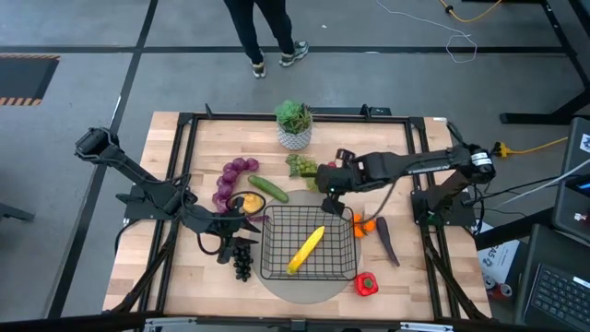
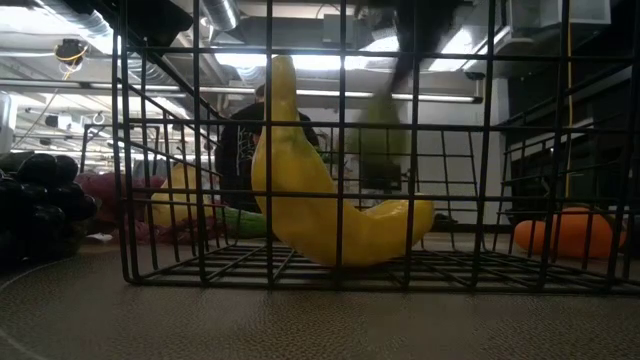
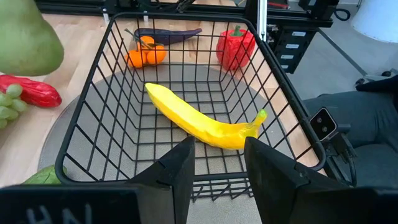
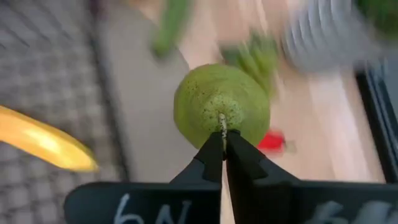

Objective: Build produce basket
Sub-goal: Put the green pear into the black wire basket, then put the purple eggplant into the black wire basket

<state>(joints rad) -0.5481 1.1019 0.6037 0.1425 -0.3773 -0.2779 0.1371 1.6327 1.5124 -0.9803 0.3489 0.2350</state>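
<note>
The right gripper [image 4: 222, 140] had pinched shut on just the stem of the green pear [image 4: 221, 106], beside the basket [image 1: 343, 221] holding a banana [image 1: 306, 249]. That thin hold could slip mid-carry. The left gripper [image 3: 217, 162] waited open.

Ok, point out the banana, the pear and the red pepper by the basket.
banana [image 3: 193, 117]: left wrist view, mid-body.
pear [image 4: 221, 106]: right wrist view, rounded body.
red pepper [image 1: 367, 284]: high view, its middle.
</note>
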